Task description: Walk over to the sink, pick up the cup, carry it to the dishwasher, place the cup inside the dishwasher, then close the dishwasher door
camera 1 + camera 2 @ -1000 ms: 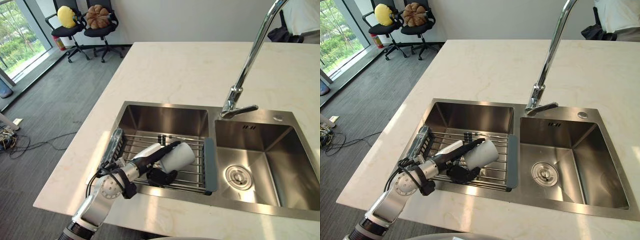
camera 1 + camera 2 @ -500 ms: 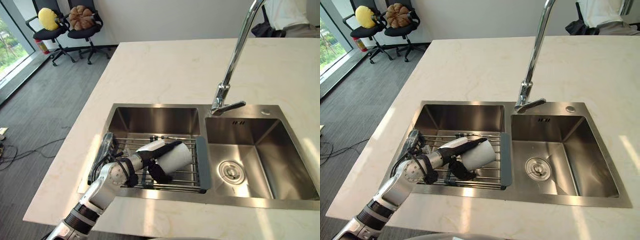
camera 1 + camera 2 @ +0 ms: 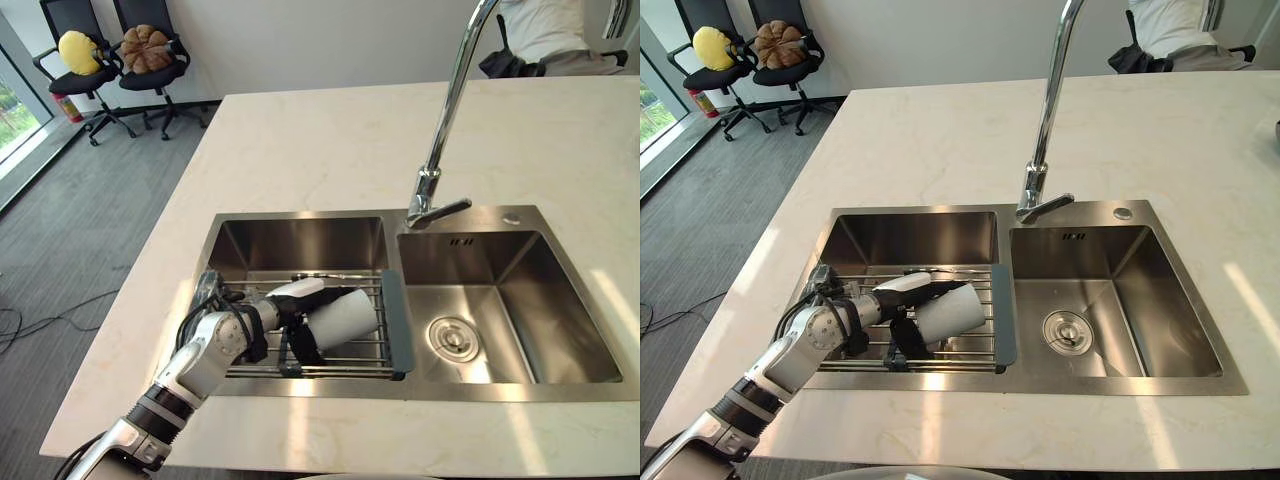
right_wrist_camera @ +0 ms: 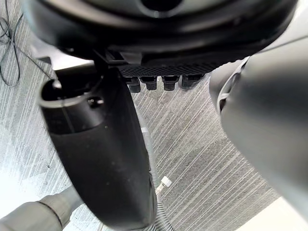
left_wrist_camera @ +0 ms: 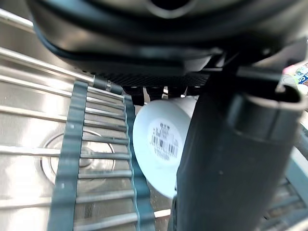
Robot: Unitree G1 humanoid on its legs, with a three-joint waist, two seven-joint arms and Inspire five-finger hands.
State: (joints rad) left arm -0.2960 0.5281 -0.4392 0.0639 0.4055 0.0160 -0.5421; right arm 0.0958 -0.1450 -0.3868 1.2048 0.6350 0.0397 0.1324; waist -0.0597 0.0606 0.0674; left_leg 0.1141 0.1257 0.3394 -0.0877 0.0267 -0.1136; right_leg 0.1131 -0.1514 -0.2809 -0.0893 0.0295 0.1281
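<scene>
We see the left hand (image 3: 283,308) down in the left basin of the sink (image 3: 292,242), its fingers laid over the white cup (image 3: 349,317) and its thumb against the cup's side, about to grasp it. The cup lies on its side on the wire rack (image 3: 394,322) across that basin, left of the tap (image 3: 446,110). The right hand (image 4: 102,159) hangs relaxed above grey carpet (image 4: 192,161), holding nothing.

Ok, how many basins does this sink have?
2. The left basin holds a wire rack with the white cup lying on it, the left robot hand open round it. The right basin has the round drain. Nothing seems hidden.
</scene>
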